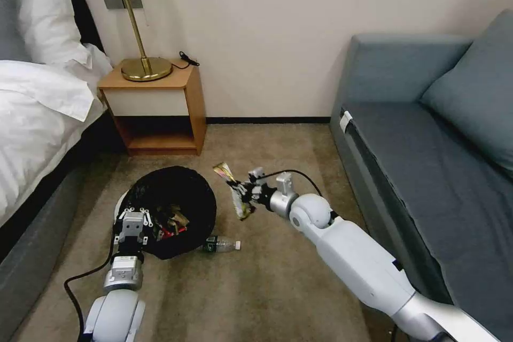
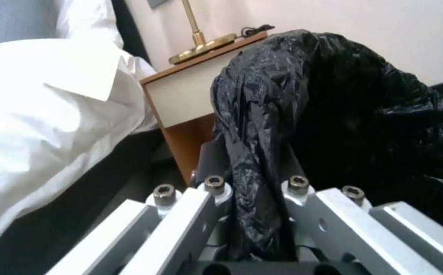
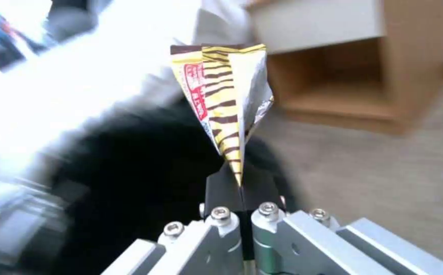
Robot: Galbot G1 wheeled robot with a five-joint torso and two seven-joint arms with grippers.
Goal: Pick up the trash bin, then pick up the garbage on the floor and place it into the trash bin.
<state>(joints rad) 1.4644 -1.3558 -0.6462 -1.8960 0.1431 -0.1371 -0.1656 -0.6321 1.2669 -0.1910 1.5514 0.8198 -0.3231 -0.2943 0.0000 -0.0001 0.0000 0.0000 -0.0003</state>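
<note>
The trash bin (image 1: 176, 192), white with a crinkly black bag, is tilted over the carpet in front of the nightstand. My left gripper (image 1: 131, 223) is shut on its near rim; the left wrist view shows the bag (image 2: 262, 126) pinched in the left gripper (image 2: 254, 168). Inside lie a red carton and brown paper (image 1: 172, 223). My right gripper (image 1: 241, 192) is shut on the yellow striped snack wrapper (image 1: 234, 192), held in the air just right of the bin. In the right wrist view the wrapper (image 3: 226, 103) sticks up from the right gripper (image 3: 242, 191), with the bin (image 3: 145, 172) behind. A clear bottle (image 1: 222, 245) lies on the floor against the bin's right side.
A wooden nightstand (image 1: 160, 107) with a brass lamp (image 1: 144, 67) stands against the wall behind the bin. The bed (image 1: 37, 117) runs along the left, and a grey-blue sofa (image 1: 427, 160) along the right. Open carpet (image 1: 256, 288) lies between my arms.
</note>
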